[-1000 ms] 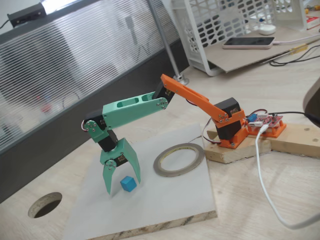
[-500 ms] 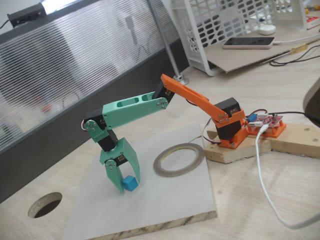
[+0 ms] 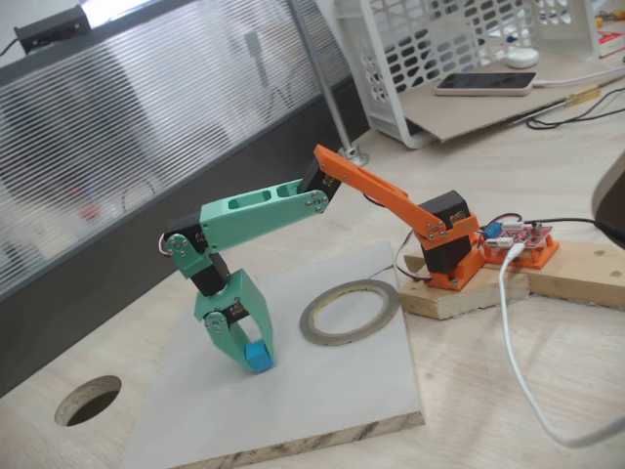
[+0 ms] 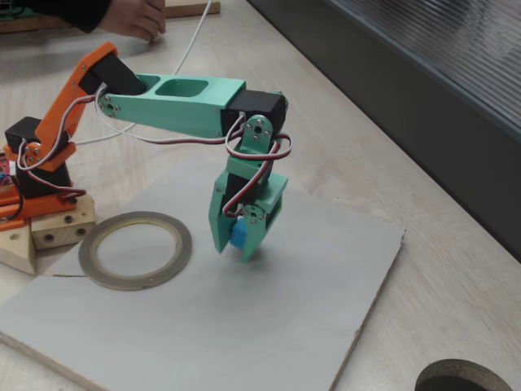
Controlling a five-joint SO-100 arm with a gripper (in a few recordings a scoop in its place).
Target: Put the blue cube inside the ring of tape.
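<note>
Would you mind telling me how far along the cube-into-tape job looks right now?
Done: the gripper has its fingers shut on the blue cube, low over the grey board. In hand: the grasp itself. Left: carrying the cube over to the ring of tape, whose opening is empty, and releasing it inside.

A pale wooden table [image 3: 547, 371] carries a grey board [image 3: 322, 391]; the ring of tape [image 3: 349, 311] lies flat on the board.

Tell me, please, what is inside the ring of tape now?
Inside the ring of tape only the grey board shows in both fixed views; nothing there is covered. The blue cube sits outside the ring, between the fingers of the pincer.
</note>
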